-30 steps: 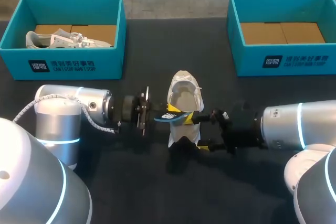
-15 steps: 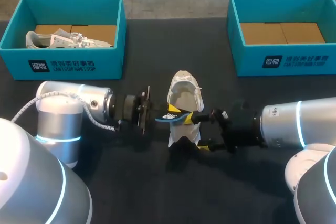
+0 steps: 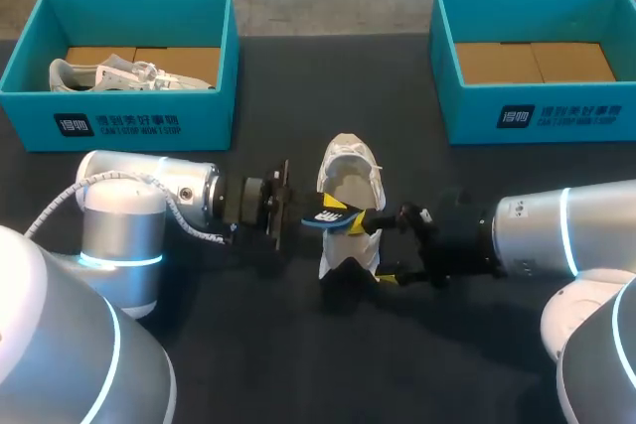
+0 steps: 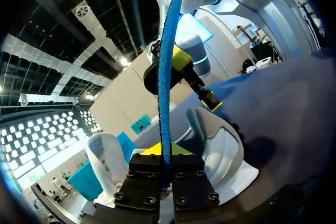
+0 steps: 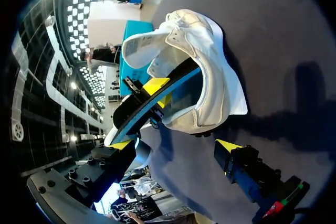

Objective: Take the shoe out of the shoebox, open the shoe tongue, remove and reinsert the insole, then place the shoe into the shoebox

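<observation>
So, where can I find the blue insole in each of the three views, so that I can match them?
Head view: the insole is at the table's middle, held up by the left gripper and overlapping the white shoe.
Left wrist view: seen on edge, a thin blue strip held in the left gripper.
Right wrist view: a dark curved band from the left gripper to the shoe's opening.
Shared landmark: the white shoe.

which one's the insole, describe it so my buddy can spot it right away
On the black table, find the white shoe lying at its middle. The insole is the thin blue sheet with white print at the shoe's opening, clamped in the left pincer. Unlike the white shoe around it, it is flat and blue.
</observation>
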